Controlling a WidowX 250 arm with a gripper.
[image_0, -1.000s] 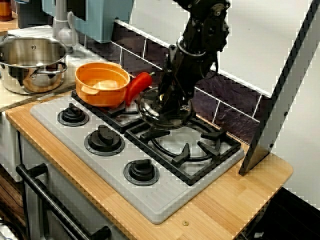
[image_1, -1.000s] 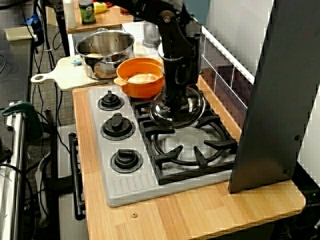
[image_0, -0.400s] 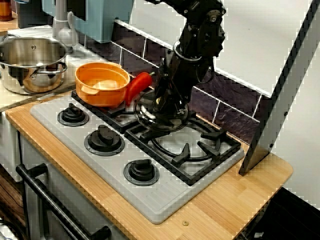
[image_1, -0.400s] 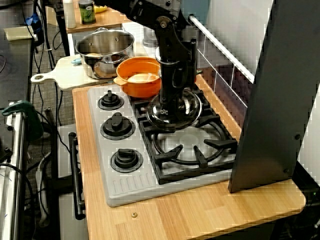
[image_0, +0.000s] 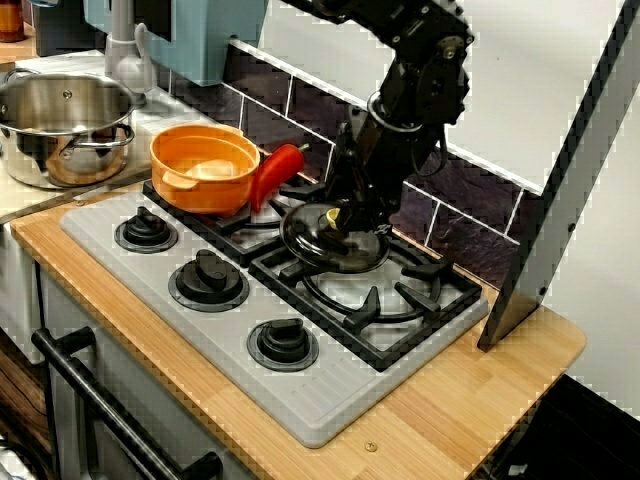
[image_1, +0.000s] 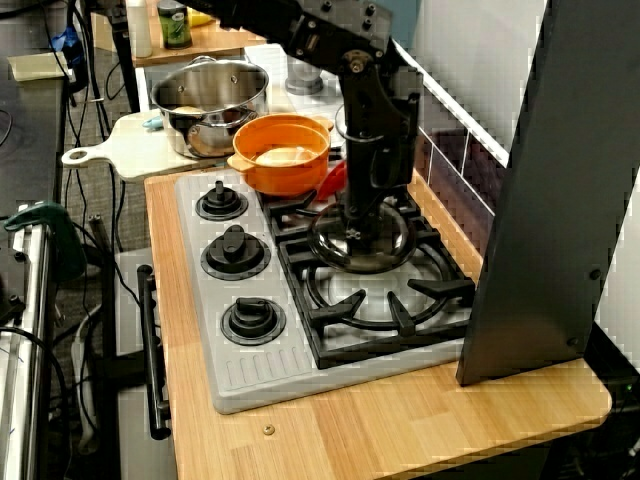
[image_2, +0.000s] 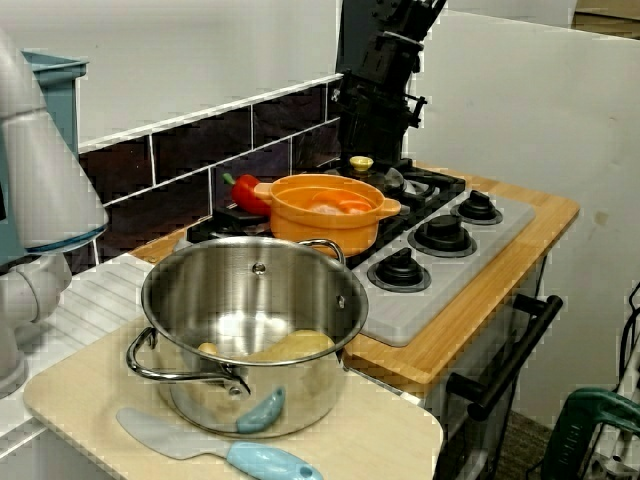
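A glass lid (image_0: 335, 240) with a yellow knob (image_0: 333, 215) lies on the black stove grate (image_0: 375, 300), at the back between the two burners. My gripper (image_0: 352, 203) hangs just above and behind the knob. Its fingers look parted and off the knob, which shows free in the view from the pot side (image_2: 361, 162). From above, the gripper (image_1: 358, 215) stands over the lid (image_1: 362, 240). An orange pot (image_0: 205, 165) sits on the left burner, with a red pepper (image_0: 277, 172) lying between it and the lid.
A steel pot (image_2: 250, 320) stands on a cutting board (image_1: 110, 152) left of the stove, beside a blue spatula (image_2: 230, 455). Three stove knobs (image_0: 208, 275) line the front. A tall grey panel (image_0: 560, 200) leans at the right end. A tiled wall runs behind.
The lid was held up and tilted over the grate. It has come down and now lies flat, a little farther right. The gripper has let go of the knob and still hangs close by it.
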